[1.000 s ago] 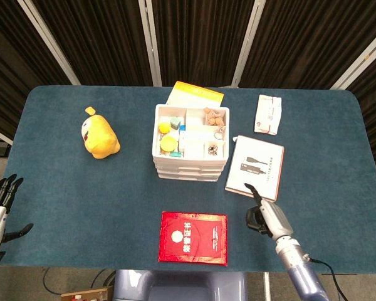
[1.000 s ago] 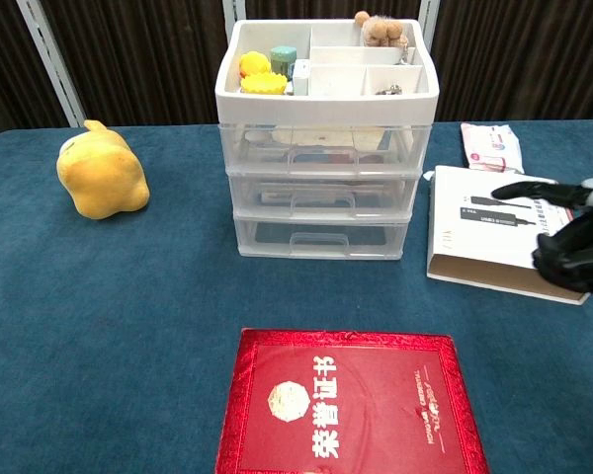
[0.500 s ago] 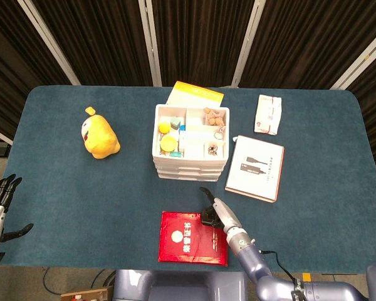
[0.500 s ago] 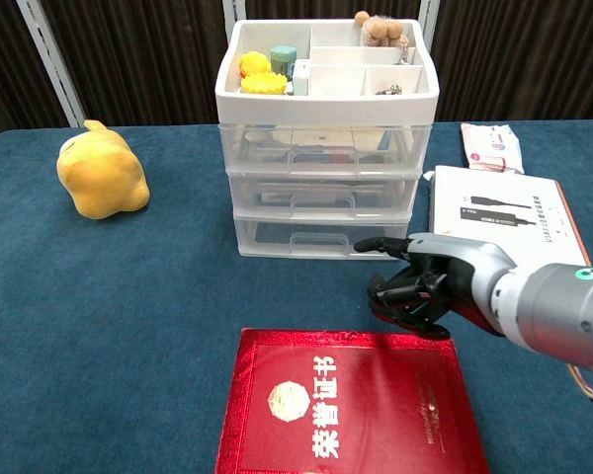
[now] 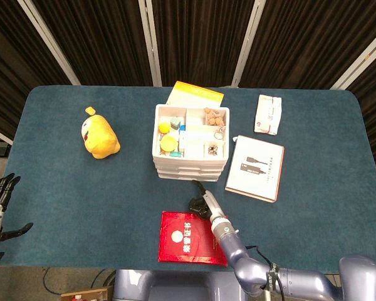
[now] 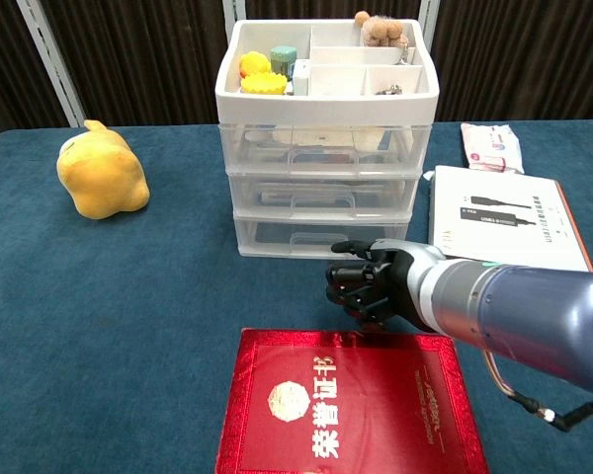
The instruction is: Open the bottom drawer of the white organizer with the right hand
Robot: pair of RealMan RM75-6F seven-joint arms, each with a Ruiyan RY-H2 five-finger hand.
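My right hand [image 6: 368, 283], fingers curled on nothing, hovers before the white organizer [image 6: 326, 138]. Next I hook the bottom drawer's handle [image 6: 319, 238].

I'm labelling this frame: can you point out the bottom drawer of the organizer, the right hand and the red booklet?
bottom drawer [image 6: 321, 237], chest view, on its front handle.
right hand [image 6: 371, 287], chest view, on the middle of the hand.
red booklet [image 6: 346, 410], chest view, on its cover.

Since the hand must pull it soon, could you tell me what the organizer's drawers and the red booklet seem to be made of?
The bottom drawer looks like clear, glossy, hard plastic: its contents show through. The red booklet seems covered in patterned, slightly shiny fabric or embossed paper; which one is unclear.
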